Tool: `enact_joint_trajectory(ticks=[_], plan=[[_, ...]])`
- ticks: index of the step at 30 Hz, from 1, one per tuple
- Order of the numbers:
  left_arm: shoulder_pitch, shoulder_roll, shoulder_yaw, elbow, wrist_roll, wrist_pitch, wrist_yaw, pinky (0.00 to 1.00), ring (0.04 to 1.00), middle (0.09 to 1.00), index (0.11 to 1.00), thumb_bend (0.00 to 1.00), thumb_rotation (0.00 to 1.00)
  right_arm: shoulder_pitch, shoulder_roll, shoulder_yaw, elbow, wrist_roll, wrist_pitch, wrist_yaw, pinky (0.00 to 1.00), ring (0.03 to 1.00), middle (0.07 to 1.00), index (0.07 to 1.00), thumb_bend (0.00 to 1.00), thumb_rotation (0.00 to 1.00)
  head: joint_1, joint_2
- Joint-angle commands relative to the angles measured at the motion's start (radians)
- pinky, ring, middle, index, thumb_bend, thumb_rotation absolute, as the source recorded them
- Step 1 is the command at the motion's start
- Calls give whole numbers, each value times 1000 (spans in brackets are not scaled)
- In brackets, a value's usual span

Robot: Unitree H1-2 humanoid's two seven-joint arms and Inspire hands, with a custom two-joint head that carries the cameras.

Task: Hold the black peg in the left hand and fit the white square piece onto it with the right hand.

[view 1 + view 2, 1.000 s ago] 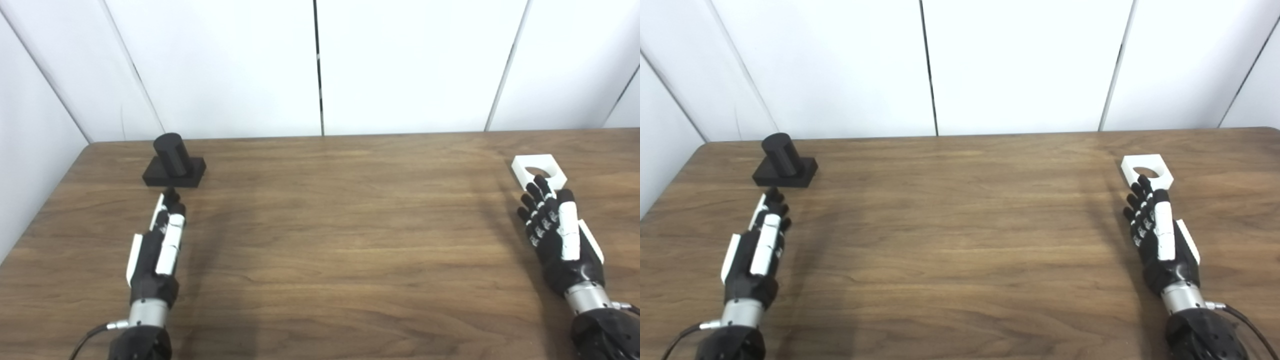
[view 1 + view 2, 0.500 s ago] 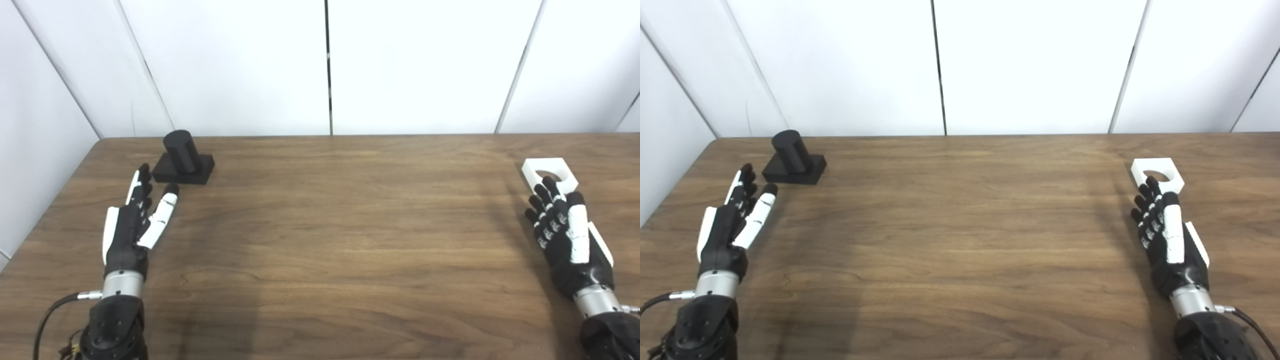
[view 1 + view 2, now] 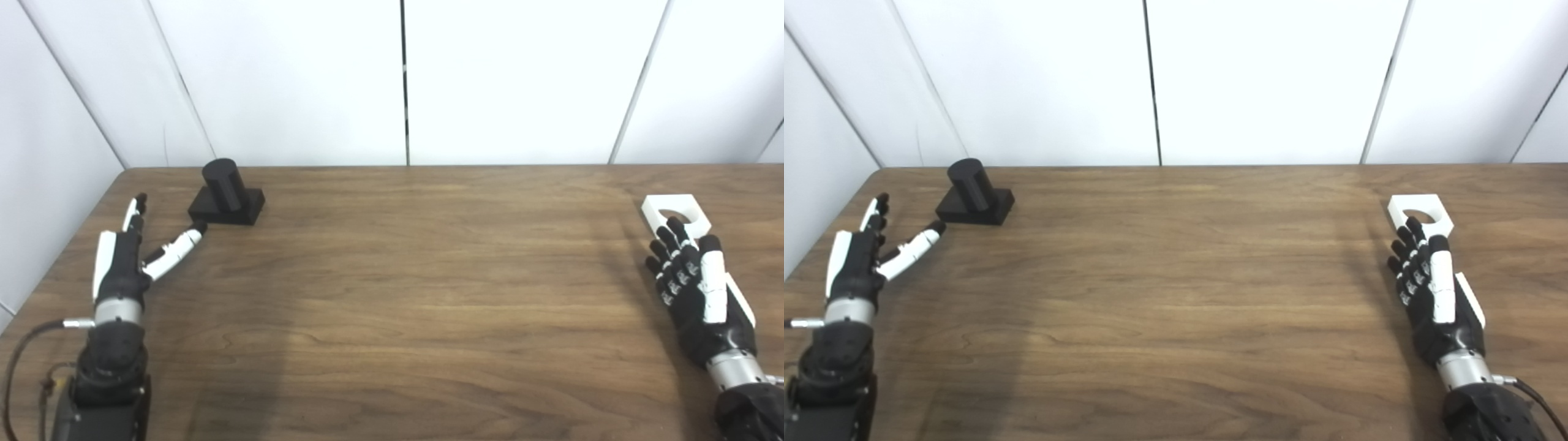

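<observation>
The black peg (image 3: pixel 223 184), a short cylinder on a square black base, stands on the table at the far left. My left hand (image 3: pixel 122 260) is open just to its near left, thumb spread out toward the base without touching it. At the right lies the white square piece (image 3: pixel 674 211) with its round hole, flat on the table. My right hand (image 3: pixel 695 278) is open with fingers together, its fingertips overlapping the near edge of the piece; I cannot tell if they touch it.
The brown wooden table (image 3: pixel 398 275) ends at white wall panels (image 3: pixel 398 79) close behind the peg and the piece. The table's left edge (image 3: pixel 55 251) runs close beside my left hand.
My left hand has swung left and forward, beside the peg, and spread its thumb wide. The camera shifted slightly, moving the whole scene right. The right hand has barely moved.
</observation>
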Motion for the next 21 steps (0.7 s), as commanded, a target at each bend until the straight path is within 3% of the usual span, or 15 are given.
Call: enact_joint_trajectory(ticks=[1,5,14,21], plan=[[-57,53,-9,-2,36,-24,12,889,974,1000,1000,845,467,-10,-7,6,-21,7,1,12,1000,1000,1000,1000,581,1000,2,0],[-93,98,-46,50,72,-16,-4,921,990,1000,1000,884,491,-5,-17,9,-7,3,-14,24,1000,1000,1000,1000,591,1000,10,-1],[-170,212,-119,160,111,-40,-79,1000,1000,1000,985,999,342,4,-21,8,-14,2,-14,25,1000,1000,1000,1000,614,1000,8,-10],[-244,307,-236,195,226,-5,-139,1000,1000,1000,865,1000,315,6,-21,16,-17,-11,-11,22,1000,1000,1000,1000,627,1000,8,-8]])
